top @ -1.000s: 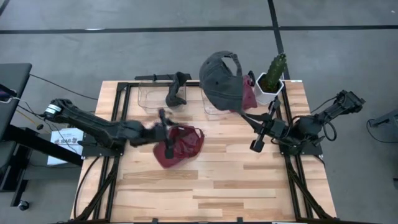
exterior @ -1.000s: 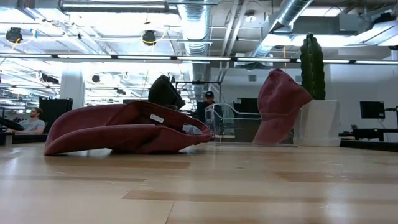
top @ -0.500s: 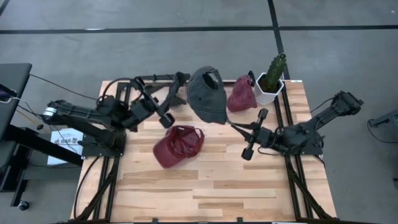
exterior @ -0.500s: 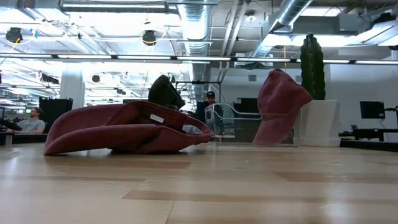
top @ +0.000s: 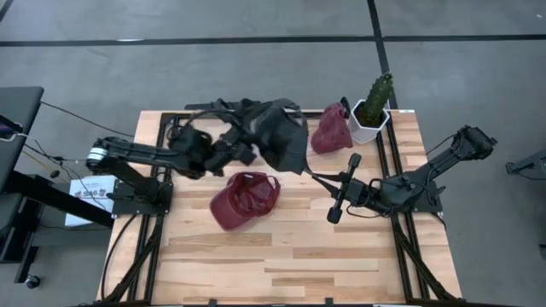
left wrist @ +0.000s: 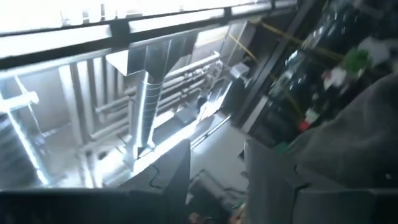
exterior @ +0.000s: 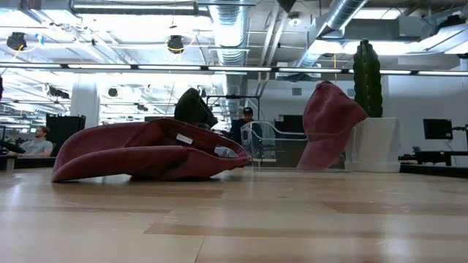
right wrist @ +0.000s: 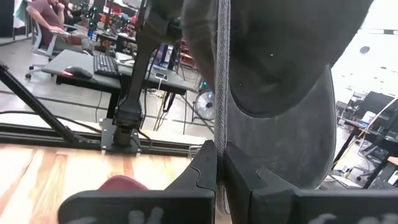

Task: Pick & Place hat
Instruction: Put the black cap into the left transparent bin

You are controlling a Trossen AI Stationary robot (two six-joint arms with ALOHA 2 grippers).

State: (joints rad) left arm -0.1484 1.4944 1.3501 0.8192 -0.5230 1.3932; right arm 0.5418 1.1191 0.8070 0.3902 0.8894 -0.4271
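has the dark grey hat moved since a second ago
Yes. In the high view the dark grey hat has shifted left, away from the potted cactus; the maroon hat it covered beside the pot now shows.

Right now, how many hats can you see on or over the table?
4. A dark grey hat held up over the table's back middle, a maroon hat lying mid-table, another maroon hat beside the potted cactus. A black hat in the back left clear bin is hidden in the high view but shows in the low view.

grey hat [top: 286, 136] | black hat | 2 maroon hats [top: 246, 198] [top: 329, 130] | green cactus [top: 376, 94], white pot [top: 371, 128] | pale wood table [top: 299, 256]
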